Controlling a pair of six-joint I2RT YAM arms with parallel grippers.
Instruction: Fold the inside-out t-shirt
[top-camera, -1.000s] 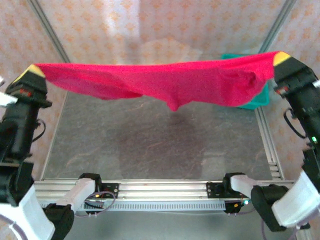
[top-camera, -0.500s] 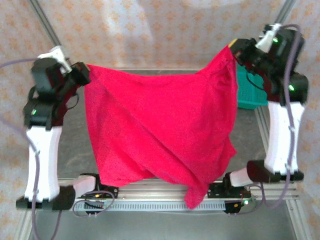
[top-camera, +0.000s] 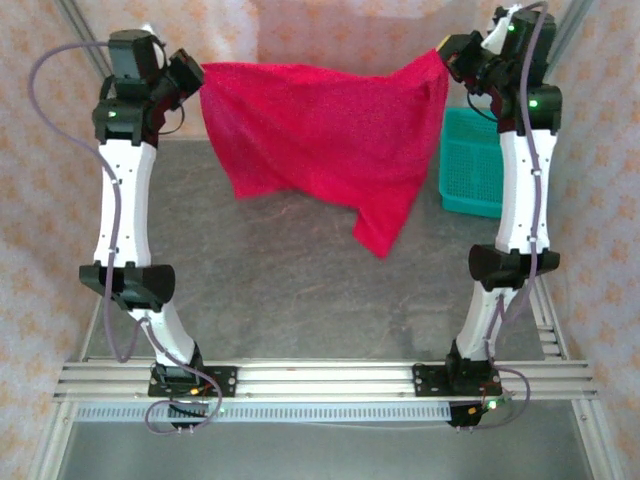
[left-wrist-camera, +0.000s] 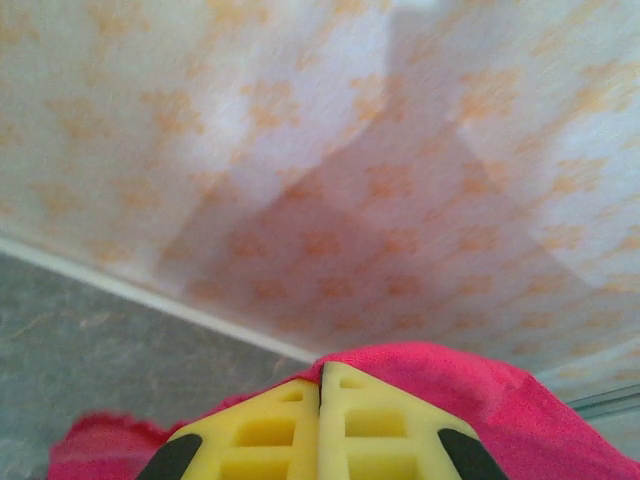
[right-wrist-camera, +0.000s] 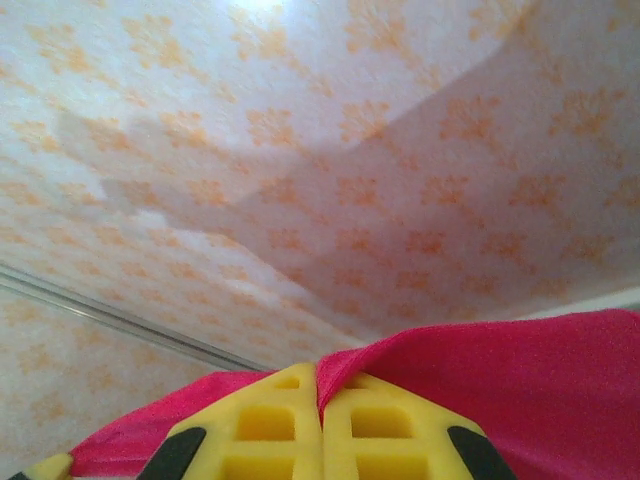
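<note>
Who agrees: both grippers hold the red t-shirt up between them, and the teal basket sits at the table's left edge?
No. The left gripper and right gripper hold the red t-shirt up between them, but the teal mesh basket sits at the right edge of the table, as the top external view shows.

Open grey surface (top-camera: 300, 310) across the near and middle, red t-shirt (top-camera: 320, 130) curtaining the far span (hem tip hanging lowest right of centre), teal basket (top-camera: 475, 190) blocking far right
</note>
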